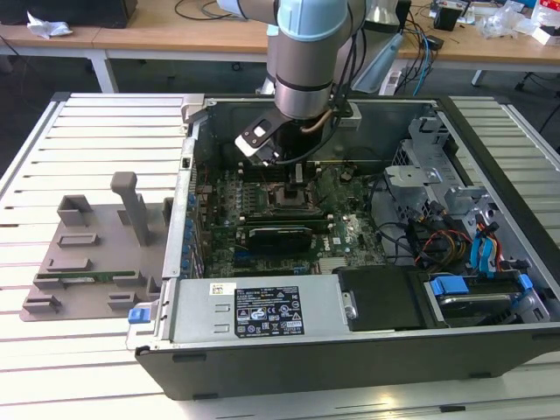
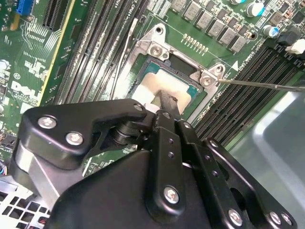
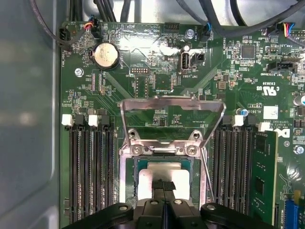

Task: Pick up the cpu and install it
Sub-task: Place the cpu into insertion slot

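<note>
— What's the setting?

— A slatted pale table (image 1: 87, 140) with wooden desks (image 1: 175, 35) and loose cables behind it. One open computer case (image 1: 350, 359) lies on its side on the table. One grey tray (image 1: 87, 262) sits just beside it, at the exterior view's left.

— And inside the case?

— One green motherboard (image 1: 341, 227) with one socket (image 1: 289, 194). The first wrist view shows one coin cell (image 3: 106, 55) and banks of black memory slots on either side of the socket. The socket's one metal load plate (image 3: 171, 100) stands swung up, and two thin wire levers lie off to the sides.

— Where's the cpu?

— There is one cpu (image 3: 164, 169), and it lies flat in the socket with its silver top up, framed by the open bracket. It shows in both wrist views (image 2: 157, 83).

— What is the gripper doing?

— The one gripper (image 3: 163, 183) has its two black fingers pressed together with no gap and nothing clamped between them. The joined tip (image 2: 167, 102) sits over the middle of the chip's top. I cannot tell whether it touches or only hovers.

— And the arm?

— The single arm (image 1: 306, 52) comes down from above into the case with its wrist near vertical. The gripper (image 1: 295, 179) points straight down at the socket.
</note>
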### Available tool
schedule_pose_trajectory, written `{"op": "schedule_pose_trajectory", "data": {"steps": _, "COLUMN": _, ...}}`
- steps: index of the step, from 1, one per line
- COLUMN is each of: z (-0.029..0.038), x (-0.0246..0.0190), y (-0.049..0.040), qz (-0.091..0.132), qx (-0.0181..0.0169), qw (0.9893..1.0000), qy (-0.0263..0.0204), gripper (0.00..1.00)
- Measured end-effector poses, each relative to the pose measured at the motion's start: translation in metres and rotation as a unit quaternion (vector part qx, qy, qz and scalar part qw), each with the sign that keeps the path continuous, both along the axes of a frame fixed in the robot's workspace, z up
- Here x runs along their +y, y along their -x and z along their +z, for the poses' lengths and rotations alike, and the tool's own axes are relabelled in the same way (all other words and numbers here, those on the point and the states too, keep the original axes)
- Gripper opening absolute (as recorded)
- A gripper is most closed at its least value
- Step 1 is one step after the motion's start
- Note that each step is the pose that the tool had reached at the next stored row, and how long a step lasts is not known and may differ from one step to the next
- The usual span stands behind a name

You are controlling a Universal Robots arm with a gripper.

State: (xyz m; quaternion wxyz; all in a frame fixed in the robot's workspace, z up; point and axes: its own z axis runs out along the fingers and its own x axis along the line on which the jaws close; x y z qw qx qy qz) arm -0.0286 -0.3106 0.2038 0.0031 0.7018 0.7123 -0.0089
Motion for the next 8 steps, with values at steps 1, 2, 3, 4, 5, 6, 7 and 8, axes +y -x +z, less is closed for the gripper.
{"op": "schedule_pose_trajectory", "data": {"steps": 1, "z": 0.0000, "x": 0.0000, "y": -0.0014, "qz": 0.000, "qx": 0.0000, "qw": 1.0000, "qy": 0.0000, "gripper": 0.11}}
{"op": "schedule_pose_trajectory", "data": {"steps": 2, "z": -0.0001, "x": 0.0001, "y": -0.0024, "qz": 0.000, "qx": -0.0001, "qw": 1.0000, "qy": -0.0001, "gripper": 0.11}}
{"op": "schedule_pose_trajectory", "data": {"steps": 3, "z": 0.0003, "x": 0.0001, "y": -0.0026, "qz": 0.000, "qx": -0.0002, "qw": 1.0000, "qy": -0.0001, "gripper": 0.11}}
{"op": "schedule_pose_trajectory", "data": {"steps": 4, "z": 0.0012, "x": 0.0003, "y": -0.0027, "qz": 0.000, "qx": -0.0006, "qw": 1.0000, "qy": -0.0007, "gripper": 0.11}}
{"op": "schedule_pose_trajectory", "data": {"steps": 5, "z": 0.0045, "x": 0.0003, "y": -0.0027, "qz": 0.000, "qx": -0.0004, "qw": 1.0000, "qy": -0.0006, "gripper": 0.11}}
{"op": "schedule_pose_trajectory", "data": {"steps": 6, "z": 0.0071, "x": 0.0001, "y": -0.0026, "qz": 0.000, "qx": -0.0001, "qw": 1.0000, "qy": -0.0002, "gripper": 0.11}}
{"op": "schedule_pose_trajectory", "data": {"steps": 7, "z": 0.0103, "x": 0.0001, "y": -0.0026, "qz": 0.000, "qx": -0.0002, "qw": 1.0000, "qy": -0.0002, "gripper": 0.11}}
{"op": "schedule_pose_trajectory", "data": {"steps": 8, "z": 0.0130, "x": 0.0001, "y": -0.0026, "qz": 0.000, "qx": -0.0001, "qw": 1.0000, "qy": -0.0001, "gripper": 0.11}}
